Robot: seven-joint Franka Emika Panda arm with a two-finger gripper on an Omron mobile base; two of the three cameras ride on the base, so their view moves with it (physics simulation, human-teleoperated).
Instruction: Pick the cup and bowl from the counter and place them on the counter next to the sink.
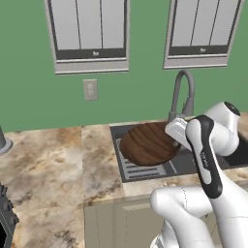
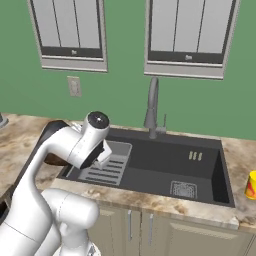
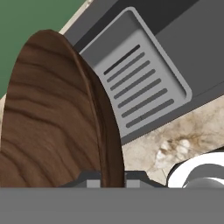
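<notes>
Arm pose: the white arm rises from the base, bends at the elbow and reaches forward over the left end of the sink (image 2: 165,165), its wrist turned toward the ribbed grey drain tray (image 3: 140,87) set in that end.

Jaws (image 3: 113,178): nearly closed, clamped on the rim of the bowl (image 1: 149,143). In the hand view one dark fingertip sits on each side of the rim edge, with the wood grain rising steeply from between them.

Location of the bowl: held in the air, tilted on edge, over the left end of the sink and the drain tray. Whether it touches the tray cannot be told.

Location of the cup (image 2: 251,184): upright on the surface (image 1: 43,164) to the right of the sink, cut off by the frame edge in the right base view.

Obstructions: in the left base view the forearm covers the right edge of the bowl and the grasp point. In the right base view the arm hides almost all of the bowl; only a dark sliver shows behind the wrist.

View differences: the left base view gives the bowl's full inner face and the faucet (image 1: 183,94) behind it. The right base view gives the whole basin.
</notes>
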